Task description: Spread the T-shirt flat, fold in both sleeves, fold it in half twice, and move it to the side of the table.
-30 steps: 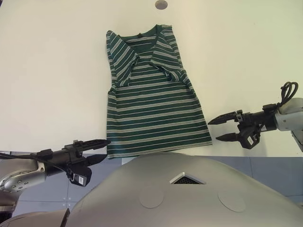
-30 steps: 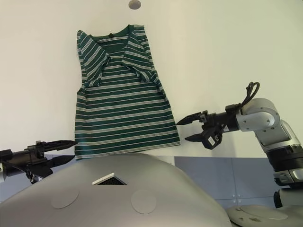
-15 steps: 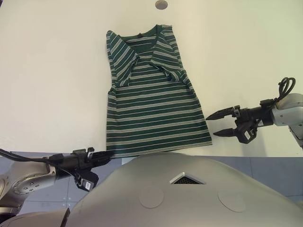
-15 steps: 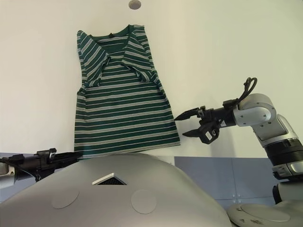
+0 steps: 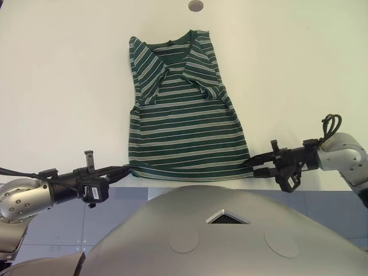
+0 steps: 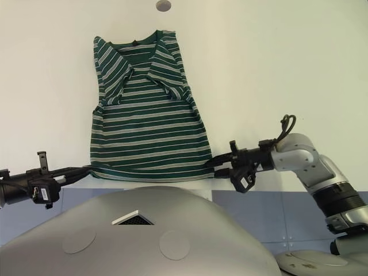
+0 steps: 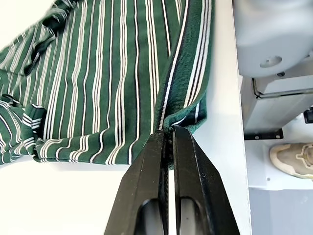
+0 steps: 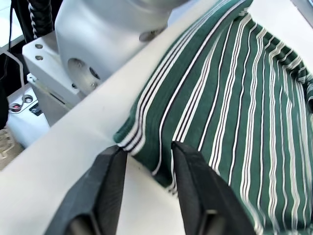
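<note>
Well, grey disc [image 5: 195,6] beyond T-shirt [image 5: 184,126] (apart).

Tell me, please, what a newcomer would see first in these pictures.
A green striped T-shirt lies on the white table, sleeves folded in. The left end effector is shut on one near hem corner, and the right end effector is closing around the other corner.
</note>
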